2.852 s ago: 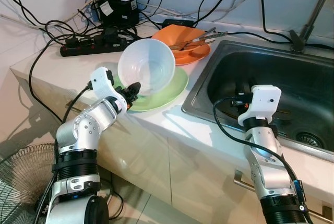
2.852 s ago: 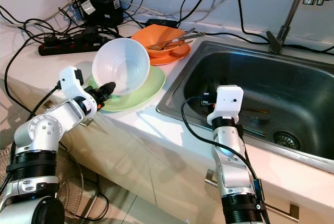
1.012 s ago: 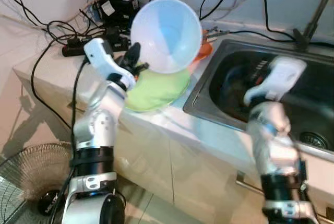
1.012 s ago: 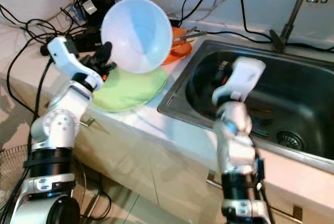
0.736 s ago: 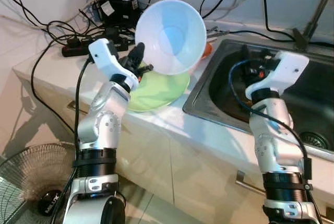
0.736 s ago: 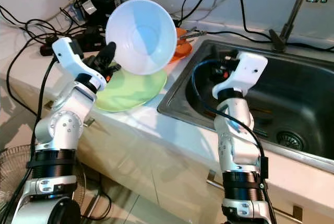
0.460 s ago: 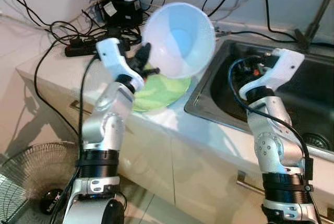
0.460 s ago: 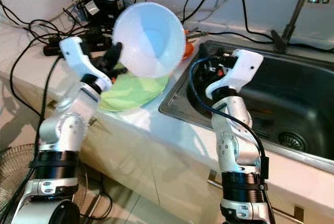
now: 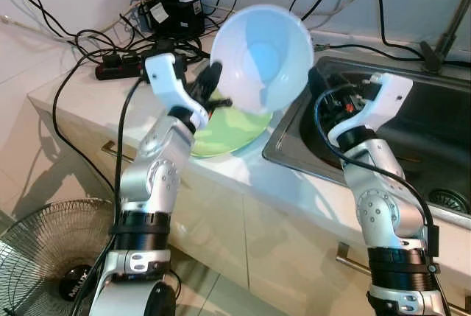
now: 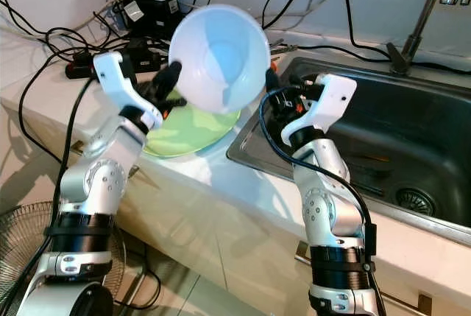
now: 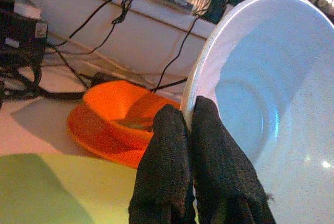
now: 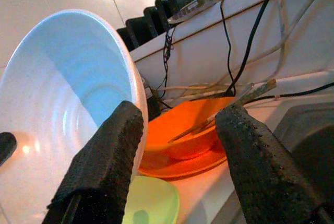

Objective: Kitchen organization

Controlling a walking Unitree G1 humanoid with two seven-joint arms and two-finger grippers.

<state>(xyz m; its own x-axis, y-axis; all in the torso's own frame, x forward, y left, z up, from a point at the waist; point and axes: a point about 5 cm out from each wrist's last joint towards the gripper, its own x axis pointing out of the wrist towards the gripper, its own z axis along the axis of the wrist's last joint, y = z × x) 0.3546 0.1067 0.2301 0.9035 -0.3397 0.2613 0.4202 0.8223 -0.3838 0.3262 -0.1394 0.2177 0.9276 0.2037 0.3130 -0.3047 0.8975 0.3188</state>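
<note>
A: Nearest the camera: left gripper [image 11: 189,130] is clenched on the rim of the white bowl [image 9: 261,58], one finger inside, one outside. The bowl is in the air, tilted with its mouth toward the camera, above the green plate [image 9: 224,128] at the desk [image 9: 88,91] edge.

B: Right gripper?

A: Right gripper [image 12: 177,145] is spread wide and grasps nothing. One finger [image 12: 107,156] sits just beside the bowl's far rim; touching or not, cannot tell. It is over the near corner of the sink [image 9: 441,139].

B: Judged step?

A: Looks like a handover, or a two-handed carry toward the sink. Judgement only.

B: How to do it well?

A: The left grip is a thin rim pinch, so the bowl could pivot. The right gripper should straddle the rim squarely and close fully before the left lets go. Keep the bowl's tilt steady.

B: Behind?

A: Orange dish [image 12: 193,130] with chopsticks [image 12: 235,104] on it, then a power strip [image 9: 121,69] and cables by the wall. Keep the swing clear of them.
</note>
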